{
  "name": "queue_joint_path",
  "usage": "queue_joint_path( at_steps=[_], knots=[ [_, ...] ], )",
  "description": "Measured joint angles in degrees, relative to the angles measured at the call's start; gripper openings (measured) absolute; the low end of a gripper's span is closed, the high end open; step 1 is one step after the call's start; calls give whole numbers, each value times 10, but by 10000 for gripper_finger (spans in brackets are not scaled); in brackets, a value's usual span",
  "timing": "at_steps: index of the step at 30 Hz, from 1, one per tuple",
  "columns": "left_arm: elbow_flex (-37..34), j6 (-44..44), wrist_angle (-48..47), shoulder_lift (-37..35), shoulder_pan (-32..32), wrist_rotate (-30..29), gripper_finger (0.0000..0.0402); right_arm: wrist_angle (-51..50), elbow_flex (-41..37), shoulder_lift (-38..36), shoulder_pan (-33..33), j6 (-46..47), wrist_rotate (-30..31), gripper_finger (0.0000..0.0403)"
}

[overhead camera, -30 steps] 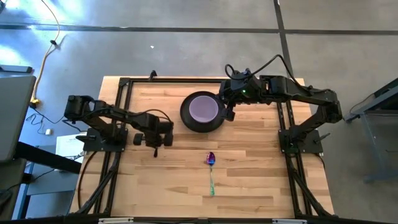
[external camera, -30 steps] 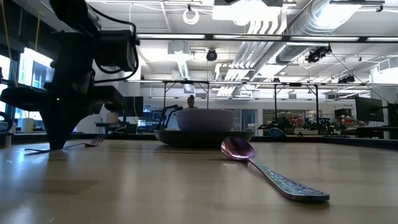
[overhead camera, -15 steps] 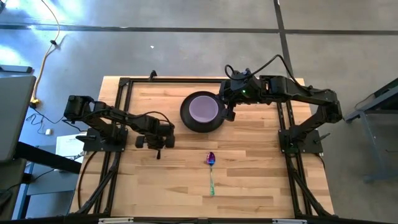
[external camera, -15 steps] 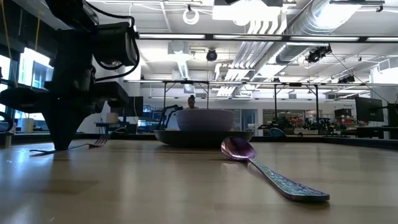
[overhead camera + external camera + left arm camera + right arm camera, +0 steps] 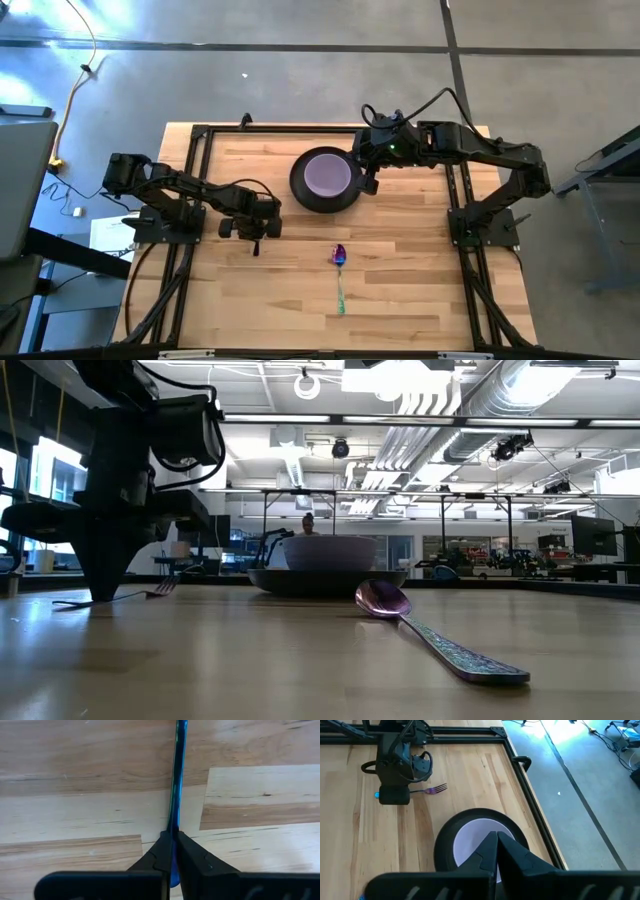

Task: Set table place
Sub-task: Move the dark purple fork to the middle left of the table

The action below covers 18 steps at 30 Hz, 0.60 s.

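The dark grey plate sits far of the table's middle with the lavender bowl in it. The spoon lies on the wood nearer, purple head toward the plate. My left gripper stands left of the plate, shut on the small fork; the fork also shows in the low view. My right gripper is shut and empty above the plate's right rim; in the right wrist view it is over the bowl. My left gripper pinches the fork's handle between its two fingers, toward the handle's free end. The fingers come from above, pointing down, and lie across the handle. The fork lies low and nearly level at the tabletop, its tines sticking out past the fingers.
The black rail frame edges the light wood table. Bare wood lies around the spoon and toward the near edge. Both arm bases stand at the table's left and right sides.
My left gripper has gone a little toward the table's right and near edges, staying shut, and the fork has slid along with it low over the wood. In the last half second it has kept still.
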Motion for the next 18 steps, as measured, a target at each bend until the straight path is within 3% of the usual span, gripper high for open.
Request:
queue_joint_path(
  at_steps=[18],
  knots=[
    [0,25,12,0,0,-1,8,0,0,0,0,-3,0,0]
  ],
)
